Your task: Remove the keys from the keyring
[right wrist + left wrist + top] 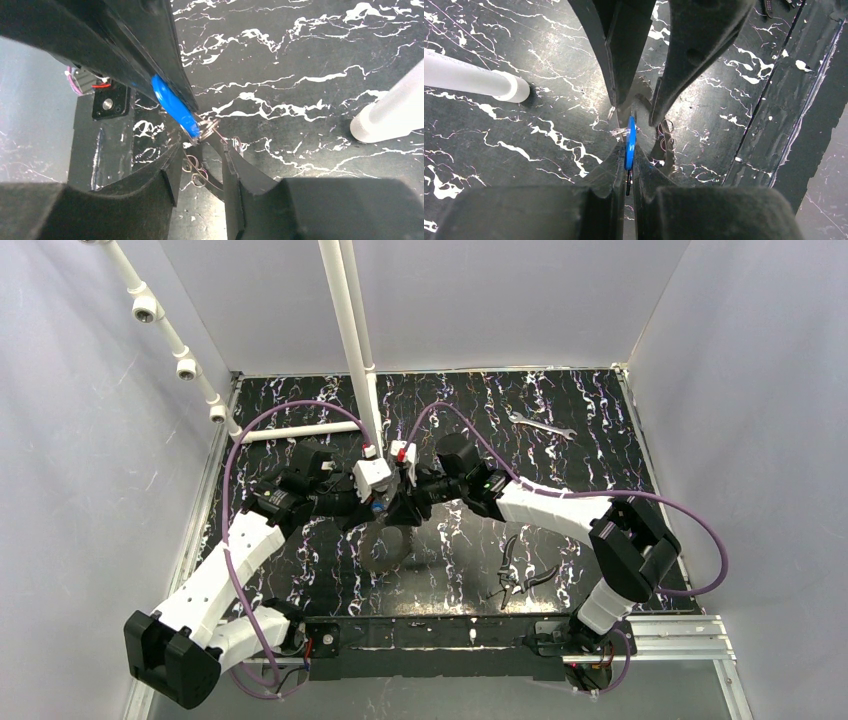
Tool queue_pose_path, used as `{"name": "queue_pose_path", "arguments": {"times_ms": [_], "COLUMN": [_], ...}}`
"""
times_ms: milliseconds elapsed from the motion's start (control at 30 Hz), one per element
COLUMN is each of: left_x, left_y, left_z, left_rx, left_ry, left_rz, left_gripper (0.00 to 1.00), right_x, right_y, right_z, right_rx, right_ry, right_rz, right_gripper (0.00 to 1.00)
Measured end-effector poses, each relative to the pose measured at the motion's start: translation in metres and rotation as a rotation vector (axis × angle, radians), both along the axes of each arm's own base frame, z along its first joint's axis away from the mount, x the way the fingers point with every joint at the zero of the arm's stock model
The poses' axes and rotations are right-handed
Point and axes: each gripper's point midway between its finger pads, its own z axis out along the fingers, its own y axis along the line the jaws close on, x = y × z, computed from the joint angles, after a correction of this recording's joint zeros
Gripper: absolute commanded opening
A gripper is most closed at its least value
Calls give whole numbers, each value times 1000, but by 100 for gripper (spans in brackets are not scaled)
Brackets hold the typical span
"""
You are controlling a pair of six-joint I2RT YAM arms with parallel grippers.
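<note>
The key's blue head (630, 142) is clamped edge-on between my left gripper's (628, 150) two fingers, above the dark marbled table. In the right wrist view the blue head (172, 107) sticks out of the left fingers at upper left. The keyring shows only as thin wire loops (209, 125) at the key's tip, with smaller loops (192, 165) hanging below. My right gripper (201, 150) is open, with one finger on each side of those loops. In the top view both grippers meet tip to tip at the table's middle, left (378, 508) and right (398, 505).
A slim silver wrench (540, 426) lies at the back right. Dark-handled pliers (515, 575) lie at the front right. A white pole (350, 340) stands just behind the grippers, and its foot shows in the wrist views (474, 80) (390, 110). White walls enclose the table.
</note>
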Motion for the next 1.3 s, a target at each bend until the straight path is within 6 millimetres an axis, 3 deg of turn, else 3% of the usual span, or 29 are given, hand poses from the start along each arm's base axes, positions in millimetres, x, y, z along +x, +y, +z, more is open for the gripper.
{"name": "queue_pose_path", "arguments": {"times_ms": [167,533,667,900,1133,1300], "left_x": [-1,0,0,2,6,14], "left_y": [0,0,0,2,7,22], "left_z": [1,7,7,7,7,1], "left_rx": [-5,-18,-20,-13,-35,-30], "left_ry": [2,5,10,9,43,90], "left_rz": [1,20,25,42,94,174], "left_gripper": [0,0,0,0,0,0], "right_x": [-9,1,1,-1,1,3], "right_y": [10,11,11,13,14,12], "right_z": [8,-2,-2,-1,-2,-5], "right_rx": [-5,-49,-49,-43,-35,-37], "right_ry": [9,-22,-26,-29,-55,-71], "right_rz": [4,-62,-65,-54,-52,-55], "right_gripper": [45,44,32,1,1,1]}}
